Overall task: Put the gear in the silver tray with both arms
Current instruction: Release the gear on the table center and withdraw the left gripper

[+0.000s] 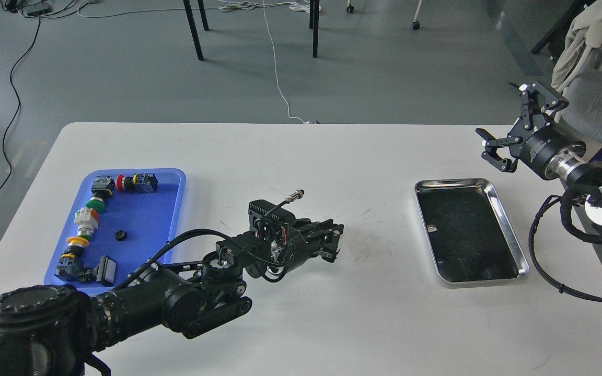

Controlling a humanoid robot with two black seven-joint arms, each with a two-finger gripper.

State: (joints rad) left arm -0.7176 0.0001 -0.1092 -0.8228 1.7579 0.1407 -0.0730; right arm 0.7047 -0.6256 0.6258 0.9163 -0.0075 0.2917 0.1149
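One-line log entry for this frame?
left gripper: over table, fingers unclear | right gripper: open, raised | gear: in blue tray | silver tray: empty

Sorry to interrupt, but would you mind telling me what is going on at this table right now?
A two-armed robot is set to move a gear into the silver tray, which looks empty. A small black gear lies in the blue tray among push-button switches. The left gripper is over bare table between the trays; whether it holds anything cannot be told. The right gripper hovers past the silver tray's far right corner, jaws open and empty.
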